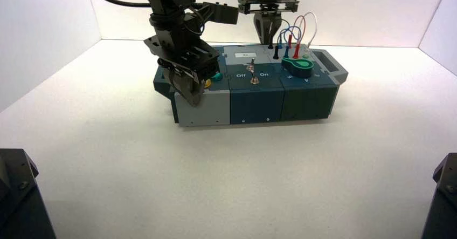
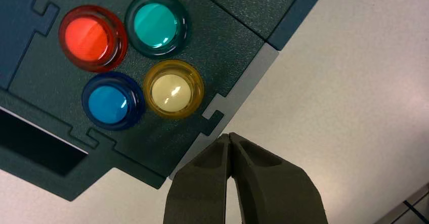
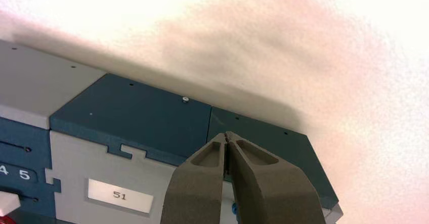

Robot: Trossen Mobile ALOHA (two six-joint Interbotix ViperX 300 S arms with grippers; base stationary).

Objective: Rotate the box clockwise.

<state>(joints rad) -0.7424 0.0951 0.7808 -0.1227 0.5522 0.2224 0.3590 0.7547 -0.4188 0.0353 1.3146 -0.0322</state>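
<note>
The box [image 1: 256, 101] lies across the middle of the white table, dark teal with a grey front-left section. My left gripper [image 1: 193, 97] is shut, with its tips at the box's front-left corner. In the left wrist view that gripper [image 2: 230, 136] sits just off the grey edge strip of the box [image 2: 227, 11], beside the yellow button [image 2: 173, 88]. My right gripper [image 1: 268, 38] is shut, down behind the box's back edge, near the jumper wires [image 1: 296, 31]. In the right wrist view this gripper [image 3: 226, 134] has its tips by the box's teal back panel [image 3: 136, 115], holding nothing.
Red [image 2: 86, 38], green [image 2: 157, 25] and blue [image 2: 112, 101] buttons sit by the yellow one. Toggle switches [image 1: 251, 69] and a green dial [image 1: 297, 65] stand on top. A white label reads "51" [image 3: 120, 195]. White walls enclose the table; dark arm bases [image 1: 19, 196] fill the near corners.
</note>
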